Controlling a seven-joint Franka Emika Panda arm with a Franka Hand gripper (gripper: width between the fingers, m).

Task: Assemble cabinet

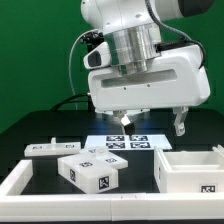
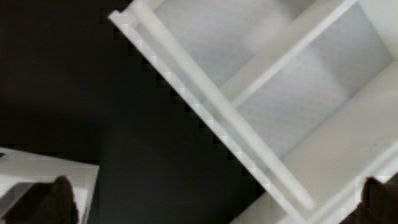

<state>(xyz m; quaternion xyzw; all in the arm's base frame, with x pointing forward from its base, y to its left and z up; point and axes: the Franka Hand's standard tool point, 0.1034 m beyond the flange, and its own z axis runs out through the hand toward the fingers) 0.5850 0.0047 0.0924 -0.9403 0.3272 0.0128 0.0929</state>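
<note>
The cabinet's large white body (image 1: 191, 171) lies at the exterior view's right front with its open side up. The wrist view looks down into the cabinet body (image 2: 267, 75), where a shelf divider (image 2: 295, 52) crosses between its walls. A blocky white tagged piece (image 1: 90, 172) and a flat tagged piece (image 1: 51, 148) lie at the left. My gripper (image 1: 152, 122) hangs well above the table, open, with nothing between its fingers. In the wrist view the gripper (image 2: 214, 205) shows only two dark fingertips (image 2: 43, 202), with the body's wall running below between them.
The marker board (image 1: 126, 143) lies flat on the black table under the gripper. A low white rim (image 1: 18, 181) borders the table at the front left. A green backdrop stands behind the arm.
</note>
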